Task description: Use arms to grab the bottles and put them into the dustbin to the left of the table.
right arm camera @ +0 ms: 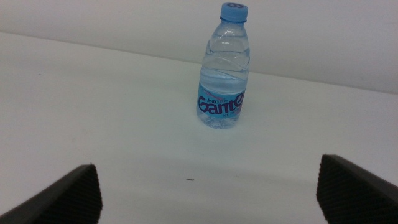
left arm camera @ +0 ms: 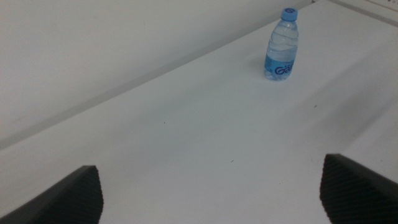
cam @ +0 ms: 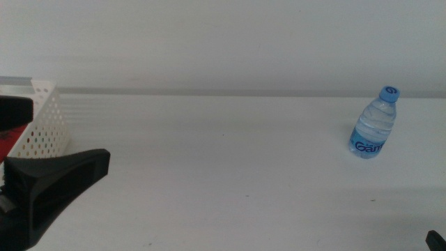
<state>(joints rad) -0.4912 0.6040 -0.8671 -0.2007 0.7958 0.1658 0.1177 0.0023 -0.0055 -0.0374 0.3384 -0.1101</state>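
A clear water bottle with a blue cap (cam: pixel 374 124) stands upright on the white table (cam: pixel 223 174) at the right. It also shows in the left wrist view (left arm camera: pixel 283 46) and the right wrist view (right arm camera: pixel 224 68). The white perforated dustbin (cam: pixel 45 122) stands at the far left. A red patch (cam: pixel 7 144) shows behind its wall. My left gripper (cam: pixel 59 183) is high at the front left, open and empty (left arm camera: pixel 210 186). My right gripper (right arm camera: pixel 208 186) is open and empty, facing the bottle from a distance; only its tip (cam: pixel 437 239) shows at the bottom right. The yellow bottle is out of view.
A pale wall runs along the table's far edge. A black shape (cam: pixel 15 109) sits above the dustbin at the picture's left edge. A few tiny dark specks (cam: pixel 245 196) lie on the tabletop between the dustbin and the bottle.
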